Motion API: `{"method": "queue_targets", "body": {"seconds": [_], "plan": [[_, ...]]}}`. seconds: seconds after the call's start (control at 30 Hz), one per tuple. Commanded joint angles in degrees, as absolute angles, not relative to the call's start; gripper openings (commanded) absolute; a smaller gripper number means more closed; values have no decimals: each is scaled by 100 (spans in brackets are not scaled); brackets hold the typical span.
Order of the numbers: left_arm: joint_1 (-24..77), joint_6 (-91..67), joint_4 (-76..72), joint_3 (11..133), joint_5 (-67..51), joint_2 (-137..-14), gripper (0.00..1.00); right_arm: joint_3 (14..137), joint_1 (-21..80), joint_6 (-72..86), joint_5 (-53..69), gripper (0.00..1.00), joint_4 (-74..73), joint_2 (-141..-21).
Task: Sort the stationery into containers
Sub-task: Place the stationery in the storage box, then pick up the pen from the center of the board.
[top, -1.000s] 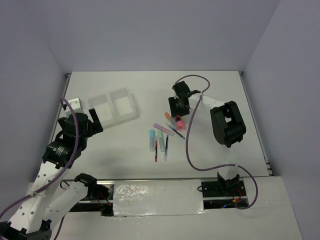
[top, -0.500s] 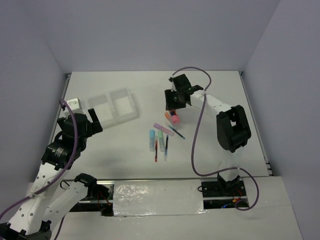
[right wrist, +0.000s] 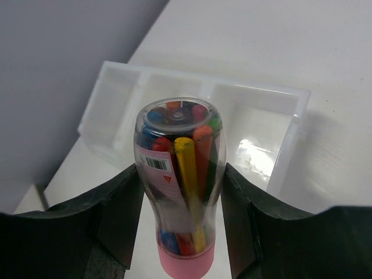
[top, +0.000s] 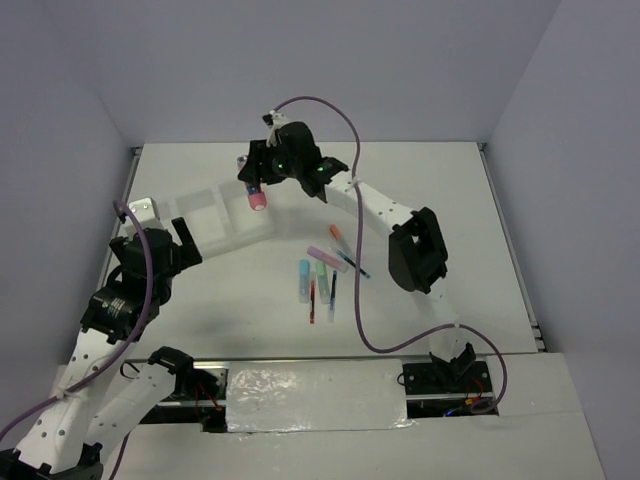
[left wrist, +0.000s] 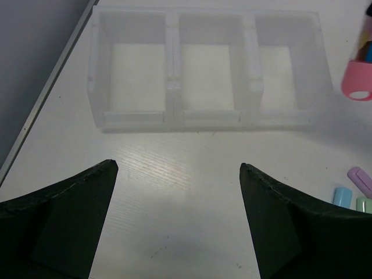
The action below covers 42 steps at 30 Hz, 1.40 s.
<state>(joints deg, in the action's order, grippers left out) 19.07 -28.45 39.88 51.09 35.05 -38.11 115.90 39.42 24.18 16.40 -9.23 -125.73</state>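
Your right hand (top: 259,186) clamps a clear, pink-capped tube of crayons (right wrist: 179,174), cap down, over the right end of the white three-compartment tray (left wrist: 203,119), while your left hand (left wrist: 177,168) hangs, fingers spread, above the desk (left wrist: 174,226) before it.

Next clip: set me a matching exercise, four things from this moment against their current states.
1. crayon tube
2. tray
3. left gripper
4. blue highlighter

A. lying on the table
B. jaws open, holding nothing
C. clamped in the right gripper, pink cap down
D. all three compartments empty

Pairs: 1-C, 2-D, 3-B, 4-A
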Motion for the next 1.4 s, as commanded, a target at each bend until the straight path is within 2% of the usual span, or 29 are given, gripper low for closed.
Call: {"method": "queue_targets", "body": {"seconds": [0.0,0.1,0.23,0.37,0.4,0.47,0.5,0.53,0.67,0.77,0.83,0.93,1.03,1.07,1.2,1.37], "plan": [[1907,-2769,3894,5159,3604,-3814,99,12251,4183,2277,757,17,-632,-13006],[1916,-2769,3885,5159,3586,-3771,99,12891,4341,1908,247,18,-756,-13516],[1916,-2751,3867,5150,3551,-3744,99,13017,4421,1784,114,21,-677,-13842],[1916,-2698,3779,5133,3446,-3744,99,12964,4465,1723,228,37,-624,-13913],[1916,-2698,3771,5133,3437,-3770,99,12946,4482,1688,289,51,-659,-13922],[1916,-2689,3762,5124,3393,-3779,99,12938,4500,1609,299,66,-703,-13904],[1916,-2689,3753,5124,3384,-3779,99,12903,4509,1582,342,90,-721,-13852],[1916,-2672,3753,5115,3375,-3779,99,12894,4526,1539,360,99,-729,-13791],[1916,-2689,3744,5106,3393,-3770,99,12929,4518,1398,220,100,-922,-13334],[1916,-2681,3762,5124,3393,-3814,99,12982,4474,1152,-314,100,-1579,-12842],[1916,-2681,3771,5124,3384,-3849,99,12667,4351,1169,-1032,100,-1940,-12204],[1916,-2689,3788,5142,3366,-3937,99,11648,3966,1195,-1126,99,-2748,-11359],[1916,-2628,3762,5150,3217,-4060,99,10436,3684,1011,-1125,81,-3199,-10787],[1916,-2628,3770,5159,3208,-4130,99,9789,3517,959,-1125,69,-3164,-10654],[1916,-2611,3771,5142,3190,-4245,99,8641,3217,476,-757,58,-2848,-10327],[1916,-2610,3779,5133,3164,-4455,99,8517,3146,334,-422,54,-2787,-10897]]}}
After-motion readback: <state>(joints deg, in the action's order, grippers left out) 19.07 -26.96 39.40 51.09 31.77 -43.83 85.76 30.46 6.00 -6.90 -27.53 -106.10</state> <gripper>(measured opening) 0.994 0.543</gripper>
